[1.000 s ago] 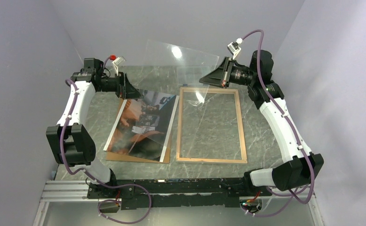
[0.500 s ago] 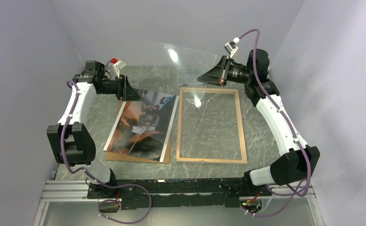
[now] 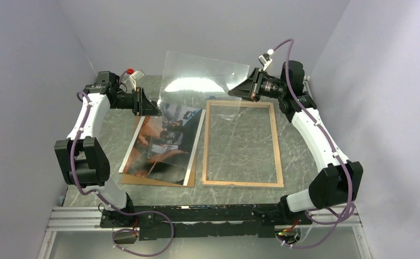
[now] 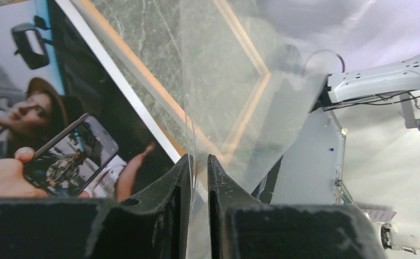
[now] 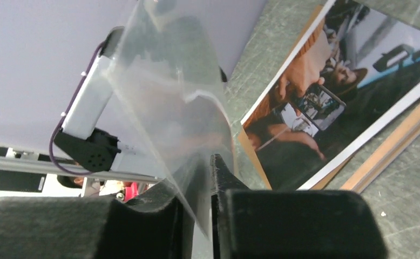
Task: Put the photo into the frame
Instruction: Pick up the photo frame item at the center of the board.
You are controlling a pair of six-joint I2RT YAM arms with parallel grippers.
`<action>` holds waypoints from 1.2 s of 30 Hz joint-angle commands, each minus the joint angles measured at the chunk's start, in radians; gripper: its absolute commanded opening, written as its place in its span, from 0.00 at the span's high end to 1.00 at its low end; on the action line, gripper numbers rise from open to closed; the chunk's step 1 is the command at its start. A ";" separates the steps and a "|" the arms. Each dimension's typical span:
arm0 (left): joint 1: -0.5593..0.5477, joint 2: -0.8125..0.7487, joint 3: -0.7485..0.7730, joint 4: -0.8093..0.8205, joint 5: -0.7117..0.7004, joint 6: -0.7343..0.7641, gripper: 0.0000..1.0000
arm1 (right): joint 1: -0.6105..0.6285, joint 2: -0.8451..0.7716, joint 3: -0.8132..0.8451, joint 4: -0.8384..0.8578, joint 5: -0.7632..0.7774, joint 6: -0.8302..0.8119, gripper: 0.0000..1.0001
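Observation:
The photo (image 3: 164, 143), a dark print with orange tones, lies face up left of centre on a brown backing board (image 3: 154, 181). To its right the frame (image 3: 276, 145) lies flat, light wood side up, with bare table showing inside it. A clear pane (image 3: 202, 75) stands tilted in the air at the back. My left gripper (image 3: 155, 109) is shut on the pane's left edge (image 4: 194, 135), fingers nearly together (image 4: 198, 159). My right gripper (image 3: 234, 91) is at the pane's right edge, jaws slightly apart (image 5: 189, 167), the pane (image 5: 170, 81) slanting loosely through the gap.
Lilac walls close in behind and on both sides of the marble table (image 3: 299, 178). The arms' base rail (image 3: 197, 218) runs along the near edge. The backing board sticks out past the photo in the right wrist view (image 5: 397, 145).
The left jaws have closed in on the pane's left edge. The right jaws have eased apart a little. The right wrist has shifted left and the pane leans further back.

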 commanded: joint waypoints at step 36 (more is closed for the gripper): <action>-0.336 0.010 -0.188 0.421 -0.602 -0.253 0.06 | -0.195 -0.033 0.171 -0.735 0.385 -0.343 1.00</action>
